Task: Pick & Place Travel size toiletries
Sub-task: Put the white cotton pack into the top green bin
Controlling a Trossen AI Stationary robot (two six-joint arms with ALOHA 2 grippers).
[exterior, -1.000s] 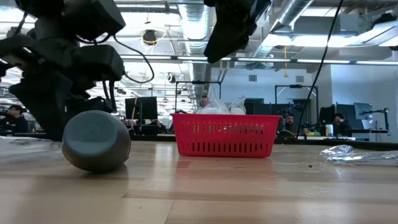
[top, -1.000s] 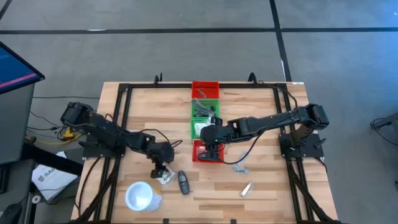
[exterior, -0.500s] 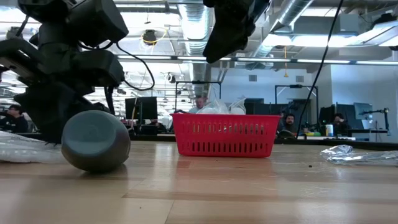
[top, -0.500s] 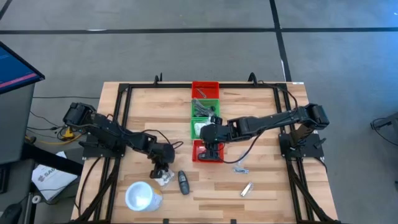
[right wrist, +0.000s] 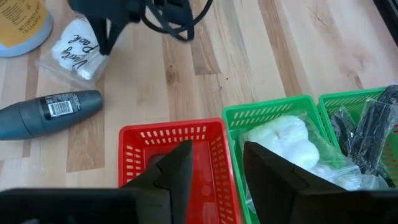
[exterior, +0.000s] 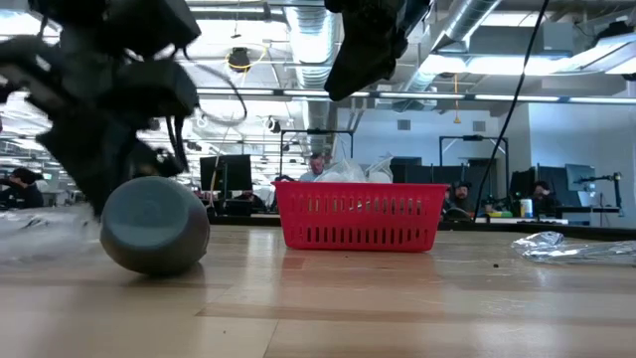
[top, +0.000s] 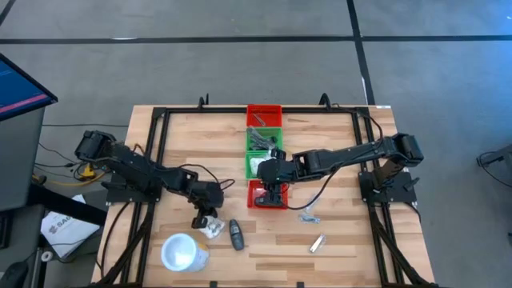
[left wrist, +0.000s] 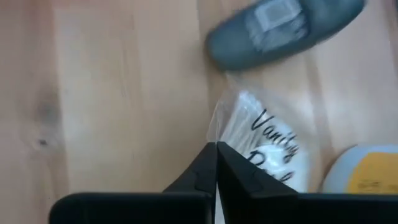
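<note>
The clear packet (left wrist: 264, 149) with its white contents lies on the table right at the tip of the left gripper (left wrist: 216, 163), whose two fingers are pressed together on the packet's edge, pinching the film. In the right wrist view the same packet (right wrist: 74, 53) sits under that dark gripper (right wrist: 106, 31). Just past the packet from the left gripper lies a dark grey tube (left wrist: 283, 28), and the white cup (top: 183, 253) stands close beside it, toward the table's front edge.

Compared with half a second back, the left arm has shifted: in the low view its bulk is smeared with motion above the tube (exterior: 154, 224), and from above the arm's elbow sits a little farther out to its own side, while the gripper (top: 206, 216) stays at the packet (top: 213, 230). The tube and cup have not moved.

The right gripper (right wrist: 214, 165) hangs as before, fingers spread apart and empty, over the red bin (right wrist: 165, 134). Next to it the green bin (right wrist: 273, 112) holds a white-filled packet (right wrist: 283, 140). Two more small items, a packet (top: 309, 216) and a silver tube (top: 318, 242), lie on the table off to the right gripper's own side, well apart from the left arm.
</note>
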